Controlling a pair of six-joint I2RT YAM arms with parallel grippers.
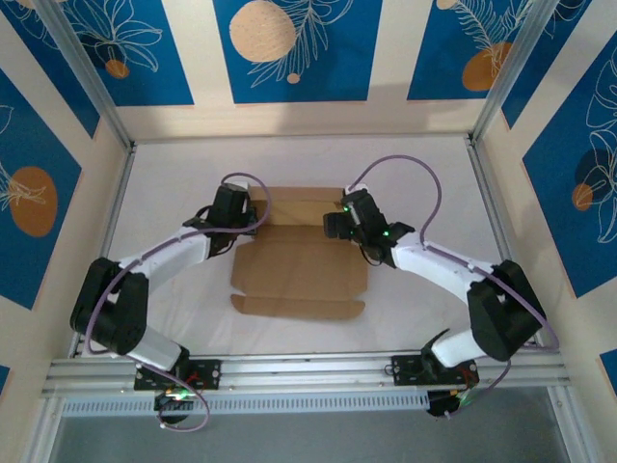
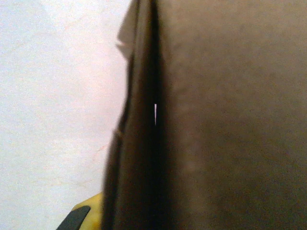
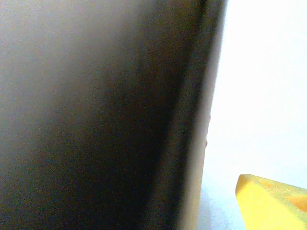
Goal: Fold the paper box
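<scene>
The paper box (image 1: 299,272) is plain brown cardboard lying mid-table, its near flap flat and its far part folded up between the two arms. My left gripper (image 1: 247,222) is at the box's left side wall. In the left wrist view the cardboard wall (image 2: 216,120) runs between the jaws beside a yellow fingertip (image 2: 88,214), and the gripper is shut on it. My right gripper (image 1: 334,227) is at the right side wall. In the right wrist view its yellow fingertip (image 3: 268,201) stands apart from the cardboard (image 3: 96,120), with white table between them; the other finger is hidden behind the wall.
The white table (image 1: 174,174) is fenced by aluminium posts and walls with blue and cream panels (image 1: 289,48). A metal rail (image 1: 308,371) carrying both arm bases runs along the near edge. Purple cables loop over each arm.
</scene>
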